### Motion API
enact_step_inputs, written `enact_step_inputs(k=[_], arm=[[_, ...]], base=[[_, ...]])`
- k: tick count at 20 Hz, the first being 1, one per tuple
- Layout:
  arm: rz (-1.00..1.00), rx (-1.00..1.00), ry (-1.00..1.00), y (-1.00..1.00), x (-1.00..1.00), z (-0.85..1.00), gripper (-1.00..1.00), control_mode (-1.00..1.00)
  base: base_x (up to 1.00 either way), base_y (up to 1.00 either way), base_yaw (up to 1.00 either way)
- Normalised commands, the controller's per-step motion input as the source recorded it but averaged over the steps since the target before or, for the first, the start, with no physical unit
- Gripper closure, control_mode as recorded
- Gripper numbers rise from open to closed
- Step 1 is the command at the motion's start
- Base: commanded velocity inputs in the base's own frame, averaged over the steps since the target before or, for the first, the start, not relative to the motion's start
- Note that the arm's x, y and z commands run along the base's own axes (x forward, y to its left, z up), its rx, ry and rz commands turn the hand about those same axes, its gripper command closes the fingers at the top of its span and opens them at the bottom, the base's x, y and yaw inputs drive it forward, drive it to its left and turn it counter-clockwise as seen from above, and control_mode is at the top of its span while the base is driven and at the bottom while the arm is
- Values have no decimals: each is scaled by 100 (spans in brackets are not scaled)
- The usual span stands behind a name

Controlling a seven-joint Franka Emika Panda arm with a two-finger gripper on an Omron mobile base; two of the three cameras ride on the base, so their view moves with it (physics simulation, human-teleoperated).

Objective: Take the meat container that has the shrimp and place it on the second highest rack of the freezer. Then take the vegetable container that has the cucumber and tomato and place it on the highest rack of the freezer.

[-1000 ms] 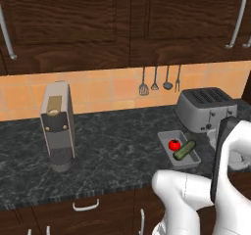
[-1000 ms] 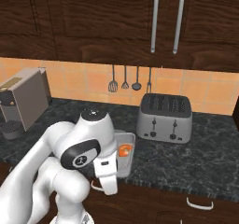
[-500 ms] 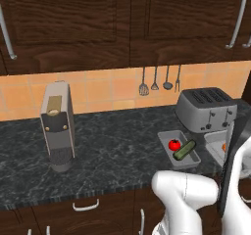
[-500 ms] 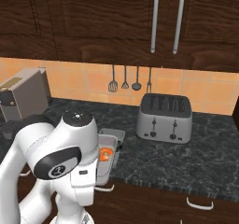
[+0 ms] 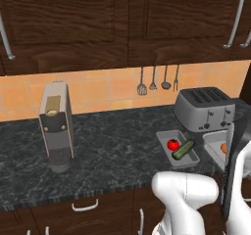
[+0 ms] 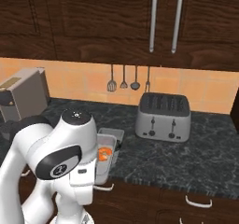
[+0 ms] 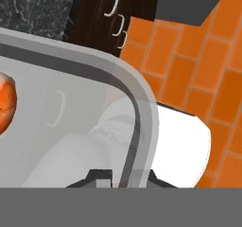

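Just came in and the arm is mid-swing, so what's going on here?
The arm has the meat container in its jaws, shut on the rim, with the shrimp still inside. The tray is off the counter, held in front of the lower cabinets. The vegetable container, with tomato and cucumber, sits untouched on the counter beside the toaster. Neither tray has reached the freezer yet.
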Motion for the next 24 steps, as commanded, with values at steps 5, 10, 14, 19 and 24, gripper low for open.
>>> enact_step_inputs(k=[5,10,14,19,24], arm=[[0,0,0,0,0,0,100,100],[0,0,0,0,0,0,100,100],[0,0,0,0,0,0,100,100],[0,0,0,0,0,0,100,100],[0,0,0,0,0,0,100,100]], base=[[-8,25,-58],[-3,33,-83],[-9,41,-86],[0,17,-85],[4,2,-83]])
